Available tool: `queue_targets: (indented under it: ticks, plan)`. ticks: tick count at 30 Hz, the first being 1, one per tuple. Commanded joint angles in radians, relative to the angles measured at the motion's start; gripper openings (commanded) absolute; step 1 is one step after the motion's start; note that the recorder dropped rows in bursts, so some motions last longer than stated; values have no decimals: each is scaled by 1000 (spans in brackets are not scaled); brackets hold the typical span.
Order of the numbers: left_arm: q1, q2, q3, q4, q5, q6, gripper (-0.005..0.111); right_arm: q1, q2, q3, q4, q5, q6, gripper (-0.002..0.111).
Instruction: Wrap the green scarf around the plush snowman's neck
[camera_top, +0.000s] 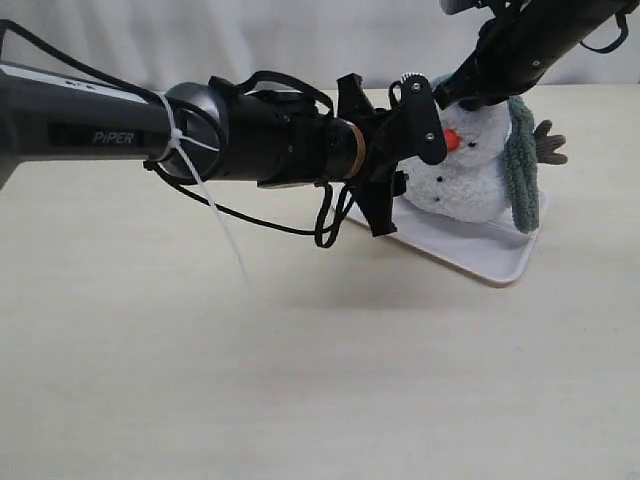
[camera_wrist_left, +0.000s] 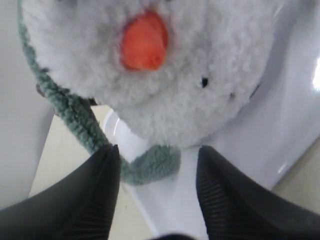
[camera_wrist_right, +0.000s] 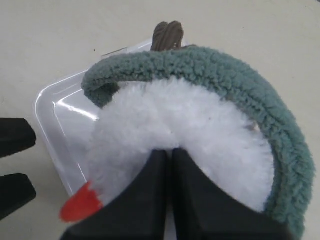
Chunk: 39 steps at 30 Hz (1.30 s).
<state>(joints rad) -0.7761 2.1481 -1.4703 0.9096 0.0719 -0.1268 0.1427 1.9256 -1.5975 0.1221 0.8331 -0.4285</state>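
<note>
Two grippers: left gripper (camera_wrist_left: 157, 155) open facing plush snowman (camera_top: 465, 185) and green scarf (camera_top: 520, 170), right gripper (camera_wrist_right: 170, 152) closed atop its head.

Soft even light, blurry wrist close-ups

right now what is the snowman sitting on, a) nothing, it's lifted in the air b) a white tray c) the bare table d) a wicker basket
b, the plush snowman rests on the white tray, whose rim shows around its base in the exterior view.
</note>
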Motion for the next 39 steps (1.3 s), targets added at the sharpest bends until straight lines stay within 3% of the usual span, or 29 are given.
queue_targets:
  ticks: [1, 9, 13, 20, 23, 30, 39]
  plan:
    - [59, 1, 3, -70, -162, -12, 47, -1, 11, 8, -65, 59, 41, 4]
    - [151, 80, 3, -148, -410, -8, 44, -1, 11, 8, -78, 58, 23, 4]
    - [153, 118, -29, -148, -521, 46, 24, -1, 11, 8, -78, 69, 10, 4]
    - [147, 170, -190, -340, -298, 5, 3, -1, 11, 8, -92, 76, 10, 4]
    - [143, 172, -202, -293, -291, -17, 7, -1, 11, 8, -92, 76, 10, 4]
    - [128, 178, -218, -253, -298, -40, 43, -1, 11, 8, -92, 79, 10, 4]
    - [102, 220, -218, -233, -302, -34, 44, -1, 11, 8, -86, 82, 10, 4]
